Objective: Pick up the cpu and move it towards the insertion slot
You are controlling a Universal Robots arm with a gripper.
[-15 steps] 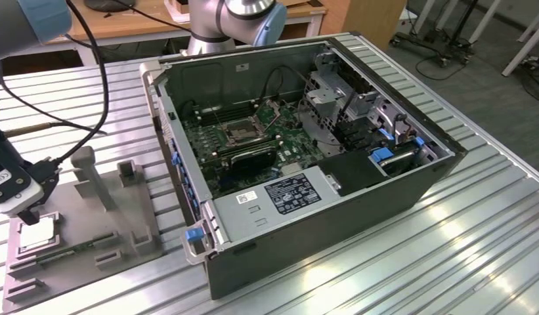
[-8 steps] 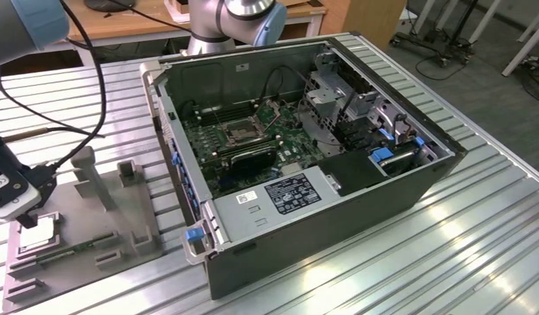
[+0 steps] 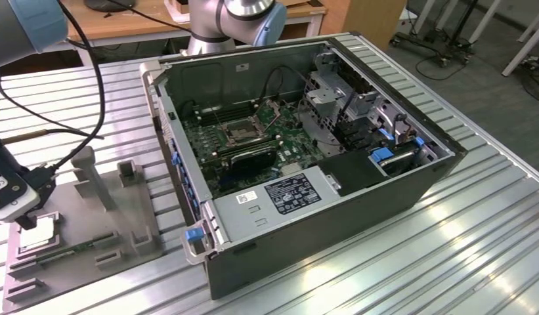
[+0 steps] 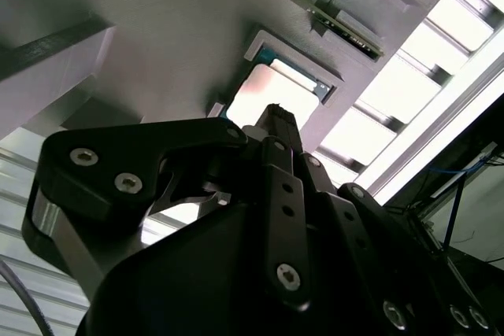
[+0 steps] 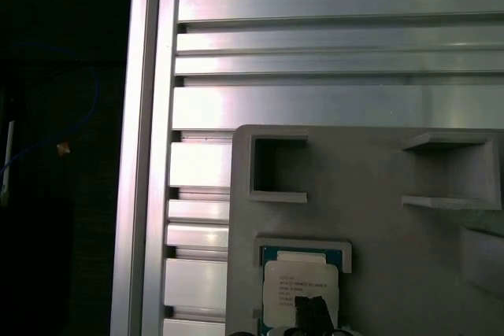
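**Gripper over the cpu, pick-up not yet made**
At the exterior view's left, the gripper (image 3: 25, 222) has its dark tip on or just above the cpu (image 3: 41, 231). The cpu is a flat square with a pale metal top, seated in a square recess of the matte grey holder plate (image 3: 77, 213). The gripper is closed. Well apart to the right, the silvery-framed insertion slot (image 3: 238, 133) sits on the green board (image 3: 208, 141) inside the open black computer case (image 3: 339, 223). Lift and carry both appear undone.

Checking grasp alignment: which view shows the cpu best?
First wrist view: the cpu lies face-on in its fixture pocket. The second wrist view shows it obliquely, partly behind the gripper; the exterior view, a pale square.
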